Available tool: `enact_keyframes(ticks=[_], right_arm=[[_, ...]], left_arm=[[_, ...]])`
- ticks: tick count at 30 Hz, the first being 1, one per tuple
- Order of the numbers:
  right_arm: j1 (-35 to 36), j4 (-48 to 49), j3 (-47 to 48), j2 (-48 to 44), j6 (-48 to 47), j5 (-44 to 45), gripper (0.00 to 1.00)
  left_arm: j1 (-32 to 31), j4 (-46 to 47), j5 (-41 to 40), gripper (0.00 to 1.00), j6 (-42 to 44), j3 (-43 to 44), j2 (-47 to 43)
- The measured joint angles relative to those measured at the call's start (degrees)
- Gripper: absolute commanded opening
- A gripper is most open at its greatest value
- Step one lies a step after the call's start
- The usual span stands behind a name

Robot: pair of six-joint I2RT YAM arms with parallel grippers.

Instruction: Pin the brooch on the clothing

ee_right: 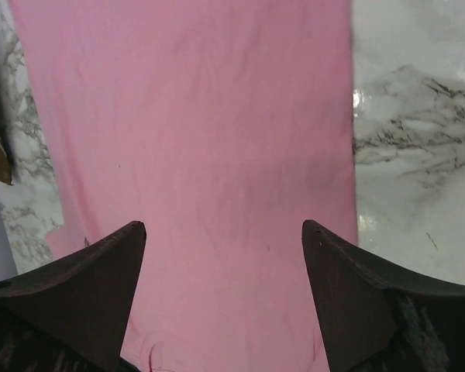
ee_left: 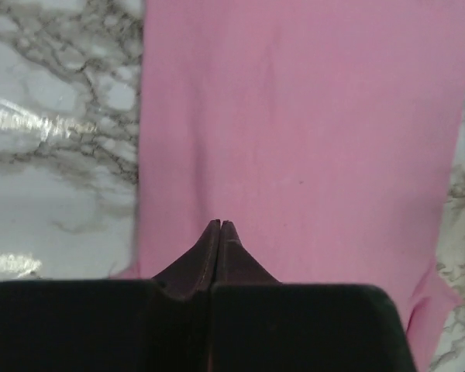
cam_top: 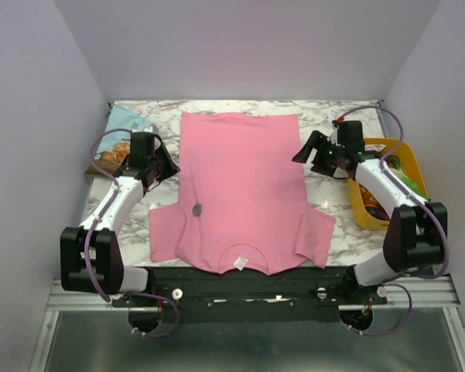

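Observation:
The clothing (cam_top: 240, 186), a pink T-shirt, lies flat on the marble table with its neckline and white label toward the arms. The brooch (cam_top: 197, 208), a tiny grey disc, rests on the shirt's left chest area. My left gripper (cam_top: 170, 167) hovers at the shirt's left edge, above and to the left of the brooch, jaws shut with nothing between them; in the left wrist view the left gripper (ee_left: 220, 224) points over the clothing (ee_left: 310, 139). My right gripper (cam_top: 304, 151) stands open at the shirt's right edge. In the right wrist view the right gripper (ee_right: 223, 229) is spread wide over the clothing (ee_right: 201, 124).
A yellow basket (cam_top: 403, 159) with green items sits at the right, behind the right arm. A light blue snack packet (cam_top: 118, 139) lies at the back left. Marble tabletop (cam_top: 333, 198) shows on both sides of the shirt.

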Motion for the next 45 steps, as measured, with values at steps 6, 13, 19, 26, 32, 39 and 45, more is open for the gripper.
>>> enact_keyframes(ticks=[6,13,19,26,32,39,45], right_arm=[[0.0,0.46,-9.75,-12.68,1.14,0.2,0.77],[0.2,-0.92,-17.99,-15.26,0.44,0.96,0.69],[0.55,-3.58,-23.3,-14.43,0.15,1.44,0.69],[0.72,-4.9,-23.8,-14.4,0.26,4.02,0.69],[0.79,-9.03,-22.95,-11.08,0.31,7.69,0.61],[0.79,-12.72,-22.51,-9.73,1.44,10.6,0.32],[0.79,-14.71,-22.34,-8.22,1.75,12.0,0.05]], left_arm=[[0.0,-0.96,-4.83,0.0,-3.85,-14.51,-8.35],[0.0,-3.23,-8.31,0.0,-5.4,-19.43,-7.17],[0.04,-3.48,-11.23,0.0,-5.75,-20.33,-1.97],[-0.17,-4.28,-15.72,0.0,-6.14,-18.97,-0.87],[-0.28,-4.81,-20.0,0.0,-6.73,-18.75,-0.74],[-0.26,-7.67,-24.61,0.0,-7.23,-18.97,-1.86],[-0.28,-8.44,-25.68,0.0,-7.19,-18.97,-1.9]])
